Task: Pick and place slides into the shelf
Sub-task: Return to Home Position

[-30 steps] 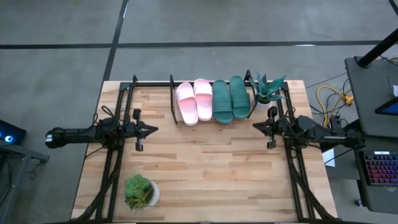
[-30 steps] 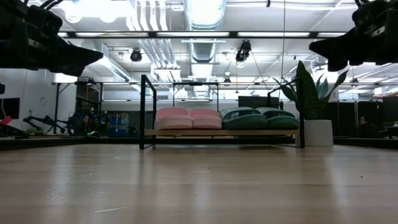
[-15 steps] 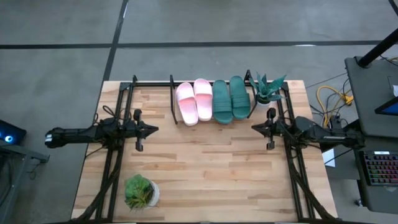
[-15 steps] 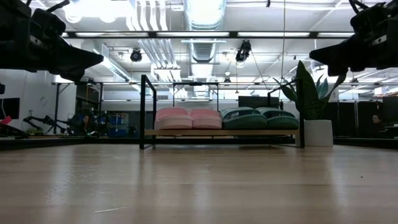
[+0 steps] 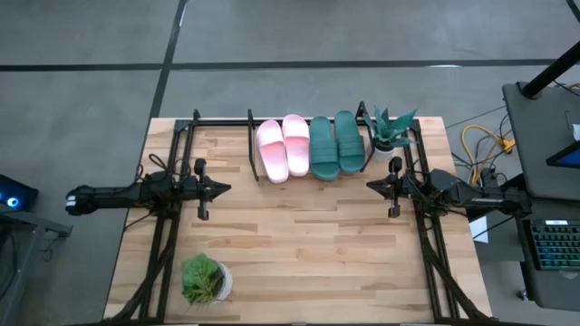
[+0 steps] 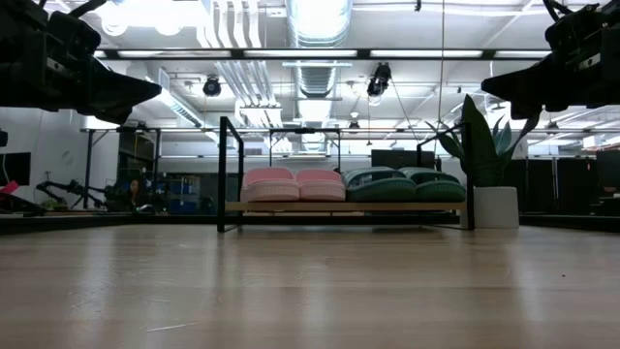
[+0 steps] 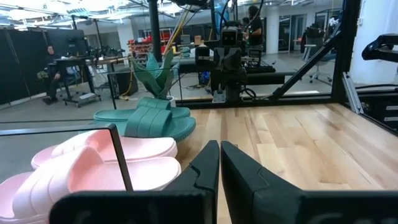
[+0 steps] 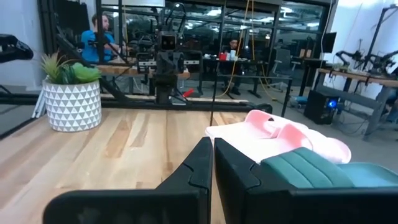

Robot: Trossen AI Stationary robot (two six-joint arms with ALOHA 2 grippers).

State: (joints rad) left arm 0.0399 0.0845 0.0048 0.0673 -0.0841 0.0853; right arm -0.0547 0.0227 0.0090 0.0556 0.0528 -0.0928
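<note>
table front: the small potted plant is sitting on the table, well apart from the rest.
left gripper: the left gripper is hovering over the table's left side, pointing inward. Its fingers are nearly touching and carrying nothing.
right gripper: the right gripper is mirroring it on the right side, pinched to a thin slit and empty too.
shelf: the shelf is standing at the table's far edge, between the two arm frames.
slides: all four are lying side by side on the shelf board. The pink slides are taking the left half and the green slides the right half, each touching its neighbour.
handling: they are looking light, soft and bendy (one-piece rubber, grippy rather than slick, nothing to break).
grasp: the wide strap or a side edge of the sole is looking like the best hold. The sole would likely flex if pinched at the toe.
progress: placing is looking done, with both arms parking clear of the shelf.
far: the spiky plant is standing just beside the shelf's right end.
</note>
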